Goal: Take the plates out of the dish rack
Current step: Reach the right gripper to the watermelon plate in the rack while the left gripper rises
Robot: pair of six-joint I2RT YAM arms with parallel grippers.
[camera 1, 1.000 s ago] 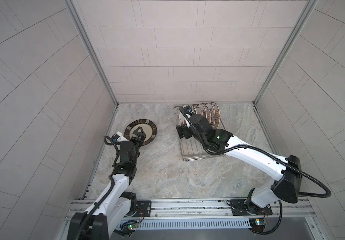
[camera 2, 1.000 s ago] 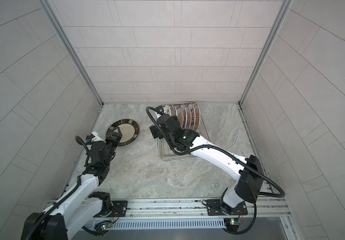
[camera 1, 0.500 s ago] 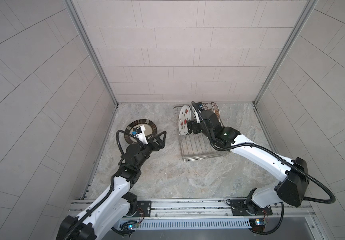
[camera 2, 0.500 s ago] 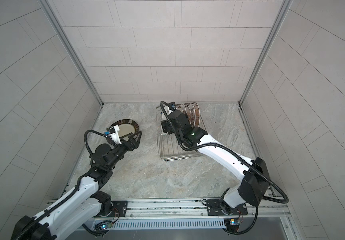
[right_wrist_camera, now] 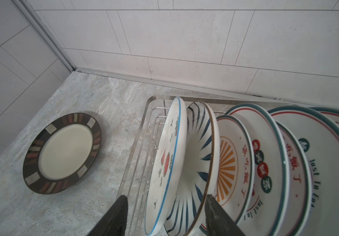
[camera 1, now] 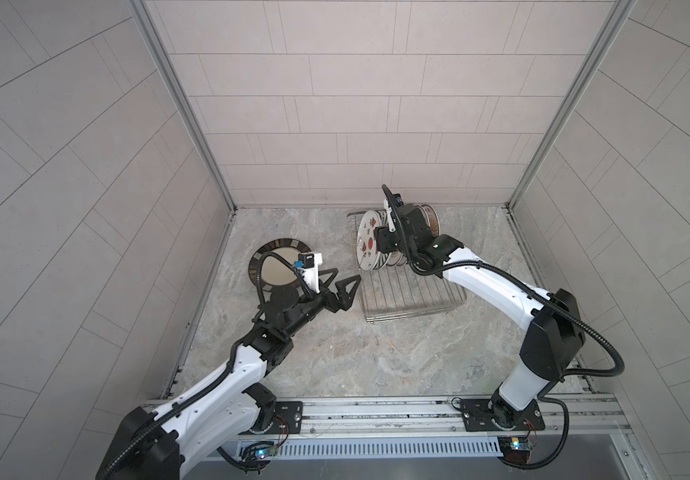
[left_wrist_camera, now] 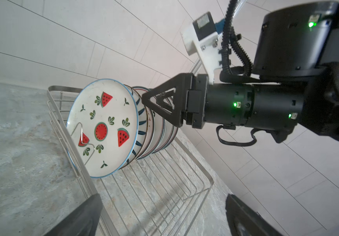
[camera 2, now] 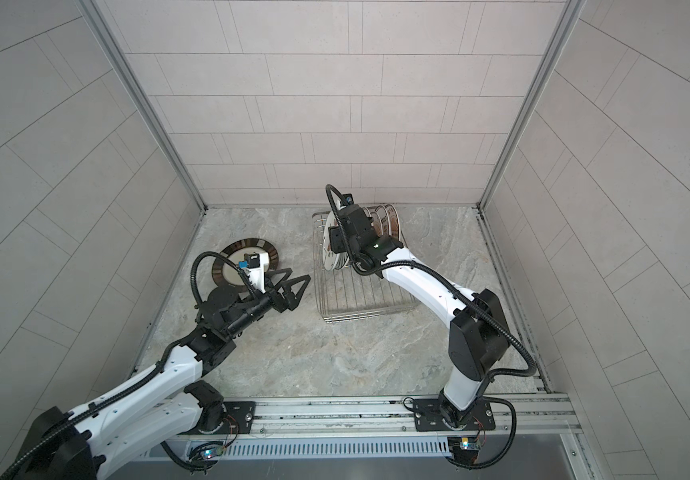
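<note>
The right hand (right_wrist_camera: pixel 165 196) has swung over the silver wire dish rack (camera 1: pixel 414 291), narrowing, unclamped, astride the white watermelon plate (left_wrist_camera: pixel 103 128) and blue-striped plate (right_wrist_camera: pixel 197 147): 2 may lift; left hand (camera 1: pixel 348 275) released

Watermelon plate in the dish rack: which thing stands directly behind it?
A blue-striped plate stands behind the watermelon plate, then an orange-sunburst plate and further lettered plates. Each plate covers most of the next, so their full faces and the prongs under them are hidden.

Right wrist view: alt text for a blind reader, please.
The right gripper straddles the watermelon plate and blue-striped plate, first in a row standing in the dish rack. A dark-rimmed plate lies flat on the counter nearby.
</note>
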